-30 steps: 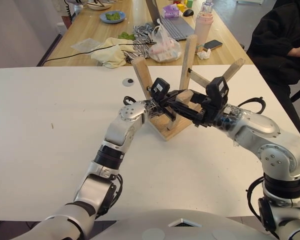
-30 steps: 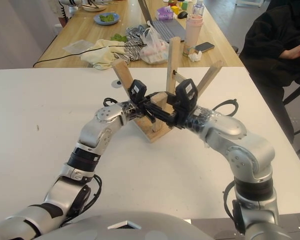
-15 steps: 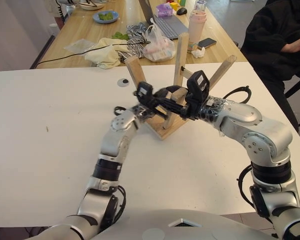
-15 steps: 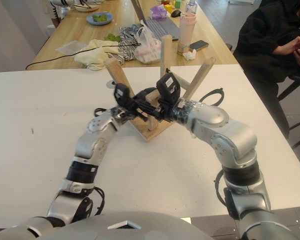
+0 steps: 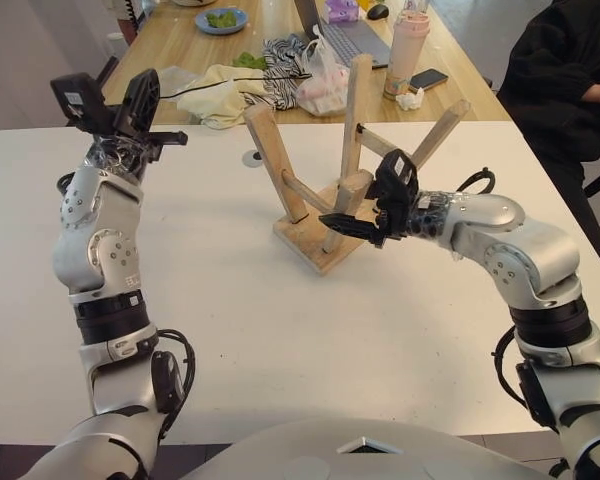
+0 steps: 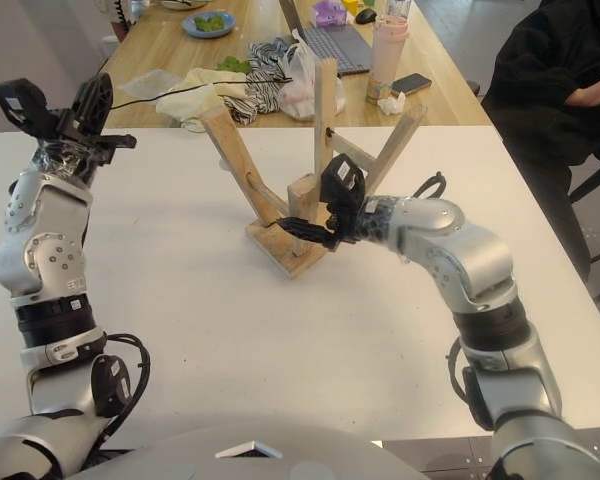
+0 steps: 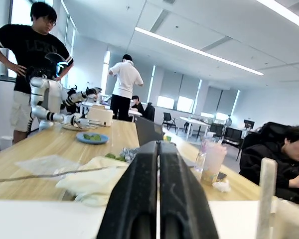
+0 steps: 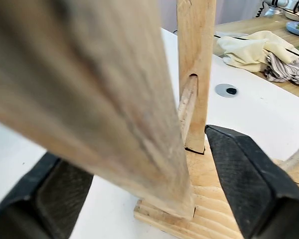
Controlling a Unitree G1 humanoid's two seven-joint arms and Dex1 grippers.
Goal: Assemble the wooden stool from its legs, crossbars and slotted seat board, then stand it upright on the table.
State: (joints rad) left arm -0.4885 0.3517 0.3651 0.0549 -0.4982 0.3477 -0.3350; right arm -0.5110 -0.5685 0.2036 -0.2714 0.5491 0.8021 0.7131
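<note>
The wooden stool (image 5: pixel 320 245) rests upside down on the white table (image 5: pixel 280 350), seat board down and legs splayed upward, with crossbars (image 5: pixel 308 190) joining them. My right gripper (image 5: pixel 352 224) is low at the stool, open, and the short near leg (image 8: pixel 114 99) passes between its fingers (image 8: pixel 249 179). A second leg with a crossbar in its slot (image 8: pixel 194 74) stands just beyond. My left gripper (image 5: pixel 172 136) is raised high over the table's far left, well away from the stool. It is shut on nothing, its fingers (image 7: pixel 139 199) pressed together.
A round grommet (image 5: pixel 252 158) sits in the white table behind the stool. The wooden table (image 5: pixel 180 50) beyond holds cloths, a plastic bag (image 5: pixel 315 90), a laptop, a bottle (image 5: pixel 400 50) and a phone. A person sits at the far right.
My left gripper has let go of the stool and swung up and away to the far left. The right gripper stays at the stool's near leg. The head camera has shifted.
</note>
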